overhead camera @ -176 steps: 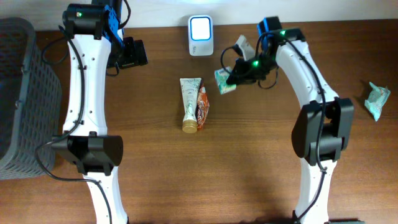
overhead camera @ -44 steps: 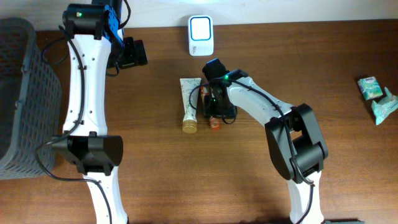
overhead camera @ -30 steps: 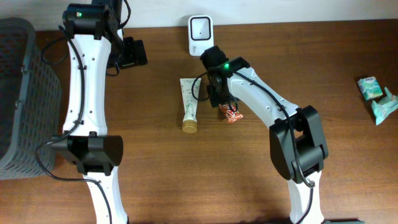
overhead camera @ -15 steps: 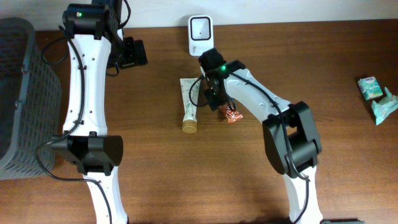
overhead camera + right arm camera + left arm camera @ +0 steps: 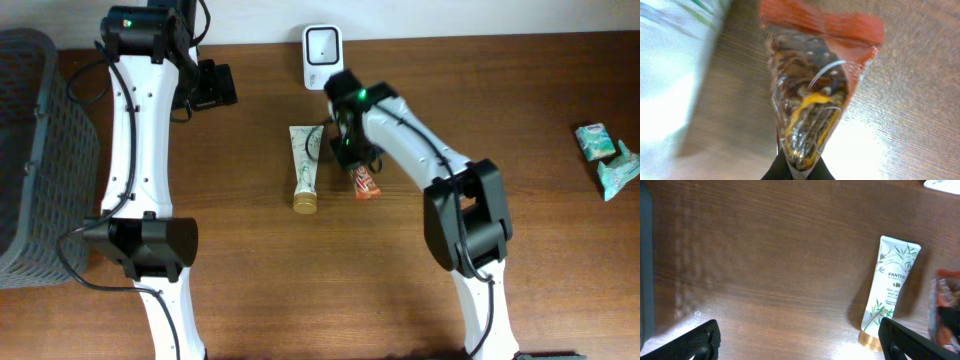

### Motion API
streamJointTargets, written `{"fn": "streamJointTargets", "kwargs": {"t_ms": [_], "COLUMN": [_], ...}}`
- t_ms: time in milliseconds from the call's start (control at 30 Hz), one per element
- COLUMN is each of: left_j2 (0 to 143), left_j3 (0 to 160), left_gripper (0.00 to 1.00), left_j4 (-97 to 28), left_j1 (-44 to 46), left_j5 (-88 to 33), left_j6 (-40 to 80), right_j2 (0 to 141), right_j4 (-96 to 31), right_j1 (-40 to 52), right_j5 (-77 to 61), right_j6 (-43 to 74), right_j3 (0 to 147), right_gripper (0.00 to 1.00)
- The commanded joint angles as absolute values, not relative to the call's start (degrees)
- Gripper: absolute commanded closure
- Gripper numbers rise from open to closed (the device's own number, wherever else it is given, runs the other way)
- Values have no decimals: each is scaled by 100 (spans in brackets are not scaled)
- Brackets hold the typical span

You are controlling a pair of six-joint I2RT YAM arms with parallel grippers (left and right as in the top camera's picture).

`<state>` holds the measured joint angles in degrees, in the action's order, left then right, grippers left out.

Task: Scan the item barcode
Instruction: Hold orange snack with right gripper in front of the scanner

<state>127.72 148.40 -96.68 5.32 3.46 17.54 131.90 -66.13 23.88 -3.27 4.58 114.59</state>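
**A:** Where's the item?

**B:** The orange snack packet (image 5: 364, 183) is near the middle of the tabletop (image 5: 250, 290), at about 6 o'clock from the white scanner (image 5: 320, 46), which stands at the 12 o'clock edge. There is a clear gap between the two.

**A:** Is anything holding it?

**B:** Yes. The right claw (image 5: 792, 172) is clenched on one end of it. In the right wrist view the dark fingertips pinch that end together. The rest of the packet runs away toward 12 o'clock and finishes in a flat orange crimp. Through the clear film I can see brown contents and a yellow streak.

**A:** Lifted or lying down?

**B:** I cannot tell. From overhead it sits low against the wood, with its free end pointing to about 5 o'clock.

**A:** What's next to it?

**B:** A white tube (image 5: 305, 168) with leaf print lies just beside it on the 9 o'clock side. Its gold cap points toward 6 o'clock. The two are apart.

**A:** And the other arm?

**B:** The left claw (image 5: 212, 86) is up at about 10 o'clock of the tabletop, released, with its fingers spread wide and nothing between them. Its camera sees the tube and a blurred sliver of the packet.

**A:** Anything else?

**B:** A grey basket (image 5: 40, 150) is at the 9 o'clock edge, and two teal packets (image 5: 603, 152) are over at 3 o'clock, well apart from everything else.
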Motion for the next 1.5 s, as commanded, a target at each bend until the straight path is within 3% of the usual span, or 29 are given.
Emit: {"fn": "streamJointTargets", "kwargs": {"t_ms": [0,133,367,500,867,967,1167,1467], "left_j2": [12702,12702,12702,12702,12702,12702,12702,12702], "left_j3": [14892,14892,14892,14892,14892,14892,14892,14892], "left_gripper": [1,1,1,1,1,1,1,1], "left_j4": [-9673,-9671,-9673,-9673,-9673,-9673,-9673,-9673], "left_j1": [534,534,534,534,534,534,534,534], "left_j5": [388,388,388,388,388,388,388,388], "left_j6": [1747,1747,1747,1747,1747,1747,1747,1747], "right_j2": [13152,13152,13152,13152,13152,13152,13152,13235], "right_j4": [-7172,-7699,-8833,-9421,-9356,-8812,-7220,-3730], "right_j1": [1852,1203,504,443,561,580,993,1968], "right_j5": [-2502,-5057,-7393,-7852,-7841,-7387,-3946,-954], "right_j6": [650,648,652,650,648,648,652,650], "right_j3": [12763,13277,13183,13183,13183,13183,13181,13179], "right_gripper": [96,96,96,96,96,96,96,96]}}
